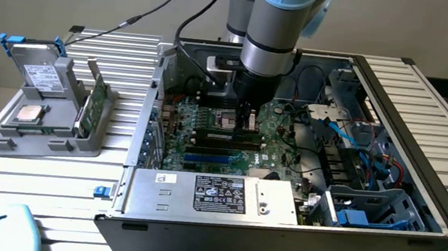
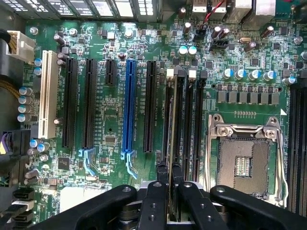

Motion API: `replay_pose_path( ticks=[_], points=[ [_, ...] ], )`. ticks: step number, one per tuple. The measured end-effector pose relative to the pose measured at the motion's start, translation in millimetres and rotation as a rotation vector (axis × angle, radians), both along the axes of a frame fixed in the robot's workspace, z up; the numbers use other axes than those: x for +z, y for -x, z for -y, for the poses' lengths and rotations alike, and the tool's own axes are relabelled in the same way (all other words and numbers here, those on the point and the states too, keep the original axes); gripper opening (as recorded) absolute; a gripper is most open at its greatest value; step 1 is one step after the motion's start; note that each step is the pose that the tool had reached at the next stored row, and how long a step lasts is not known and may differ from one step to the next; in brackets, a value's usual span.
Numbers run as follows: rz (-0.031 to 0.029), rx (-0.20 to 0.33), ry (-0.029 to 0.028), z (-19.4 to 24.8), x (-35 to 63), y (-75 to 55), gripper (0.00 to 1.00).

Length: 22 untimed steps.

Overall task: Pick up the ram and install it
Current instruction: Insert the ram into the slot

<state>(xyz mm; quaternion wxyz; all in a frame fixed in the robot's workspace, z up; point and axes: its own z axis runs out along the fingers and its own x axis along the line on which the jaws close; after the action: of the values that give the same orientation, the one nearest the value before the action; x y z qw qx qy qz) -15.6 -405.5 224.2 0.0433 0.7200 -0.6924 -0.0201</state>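
Well apart from the gripper, toward the exterior view's left, a gray holder point(image 1: 43, 126) carries a green board point(image 1: 94, 105) standing on edge, with nothing touching it. The arm reaches down into the open case point(image 1: 422, 120), and the gripper point(image 1: 246, 123) hangs low over the motherboard point(image 1: 277, 130). In the wrist view the gripper point(image 2: 169, 175) is drawn nearly together, its fingers point(image 2: 160, 177) pinching the ram point(image 2: 171, 129) across its thin faces. The stick is seen edge-on, running straight out from the fingers in line with the black memory slots point(image 2: 189, 124). Whether it is seated or just above its slot cannot be told. Near the gripper, beyond those slots, lies the open CPU socket point(image 2: 244, 158). Judgement: the ram is light, thin and stiff, but fragile; its chips and edge contacts should not be squeezed or scraped. The sound hold is on the flat faces along the upper long edge, near the centre, so that the stick sits square and does not tip lengthwise.
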Motion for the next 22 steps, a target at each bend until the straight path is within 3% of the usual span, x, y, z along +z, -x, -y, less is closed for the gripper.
replay_pose_path(
  ticks=[3, 9, 22],
  points=[
    [0.0010, 0.007, 0.0000, -0.4, 0.1, 0.1, 0.15],
    [0.0133, 0.026, 0.0040, -3.4, 0.0, 0.8, 0.15],
    [0.0143, 0.056, 0.0048, -3.8, -1.9, 3.3, 0.15]
  ],
)
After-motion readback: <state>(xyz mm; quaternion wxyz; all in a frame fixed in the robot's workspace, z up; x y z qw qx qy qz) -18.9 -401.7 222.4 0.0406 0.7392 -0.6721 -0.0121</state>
